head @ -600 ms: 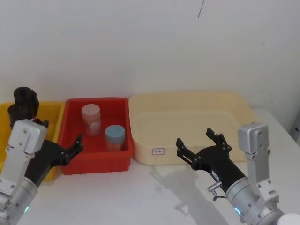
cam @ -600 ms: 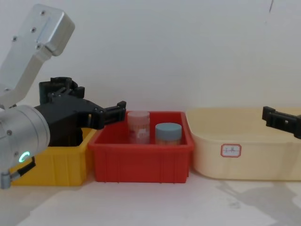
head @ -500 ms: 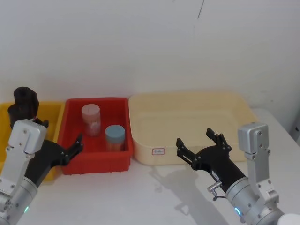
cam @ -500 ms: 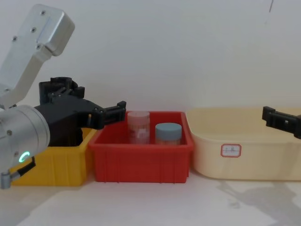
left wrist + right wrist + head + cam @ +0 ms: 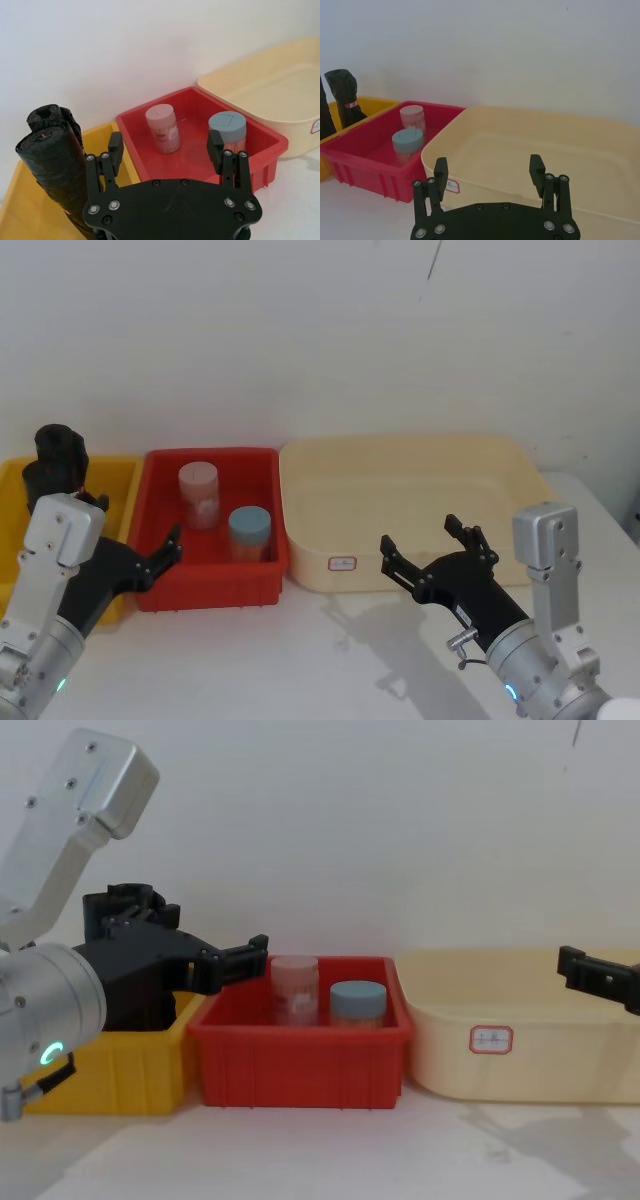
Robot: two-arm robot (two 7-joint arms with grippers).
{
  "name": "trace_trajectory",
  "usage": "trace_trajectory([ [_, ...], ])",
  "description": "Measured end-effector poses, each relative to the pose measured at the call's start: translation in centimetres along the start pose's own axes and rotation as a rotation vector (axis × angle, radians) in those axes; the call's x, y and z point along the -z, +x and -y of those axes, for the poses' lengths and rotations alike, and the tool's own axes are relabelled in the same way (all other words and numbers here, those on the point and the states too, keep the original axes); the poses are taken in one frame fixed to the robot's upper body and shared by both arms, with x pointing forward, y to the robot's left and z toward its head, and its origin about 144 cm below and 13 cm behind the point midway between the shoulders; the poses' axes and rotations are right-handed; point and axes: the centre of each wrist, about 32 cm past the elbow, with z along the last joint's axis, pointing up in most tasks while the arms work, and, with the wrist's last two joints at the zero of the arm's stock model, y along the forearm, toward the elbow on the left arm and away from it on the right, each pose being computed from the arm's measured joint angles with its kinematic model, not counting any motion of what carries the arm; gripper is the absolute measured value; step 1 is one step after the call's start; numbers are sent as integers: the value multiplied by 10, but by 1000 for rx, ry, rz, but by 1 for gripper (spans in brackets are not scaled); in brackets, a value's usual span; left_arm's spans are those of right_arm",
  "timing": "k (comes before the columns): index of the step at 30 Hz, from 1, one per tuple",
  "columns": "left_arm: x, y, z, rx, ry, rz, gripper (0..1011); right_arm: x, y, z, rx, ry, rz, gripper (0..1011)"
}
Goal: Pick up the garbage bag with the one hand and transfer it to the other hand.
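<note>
Now, with my left tool (image 5: 165, 141) spread wide and empty near the front edge of the yellow bin (image 5: 102, 131), the garbage bag (image 5: 47, 175) stands upright in that bin just outside one finger, not between the two. The gap frames the pink jar (image 5: 162, 127) in the red bin (image 5: 260, 145) instead. Closing on this line would likely nip air, or knock the roll over. Behind it, seemingly touching, stands a lumpier black roll (image 5: 55, 114), so a careless reach could pinch the wrong one, or both. My right tool (image 5: 488, 164), also spread and empty, waits well apart before the cream tub (image 5: 600, 150); slick plastic might slip in the handover between them
</note>
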Motion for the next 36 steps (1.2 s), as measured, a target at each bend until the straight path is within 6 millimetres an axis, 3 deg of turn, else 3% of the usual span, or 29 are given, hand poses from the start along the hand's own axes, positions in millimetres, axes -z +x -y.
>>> trace_trajectory([
  [29, 0, 0, 0, -1, 0, -1, 1001, 0, 0, 0, 0, 0, 0, 999],
  [36, 0, 3, -9, -20, 26, -18, 1001, 0, 0, 0, 0, 0, 0, 1000],
])
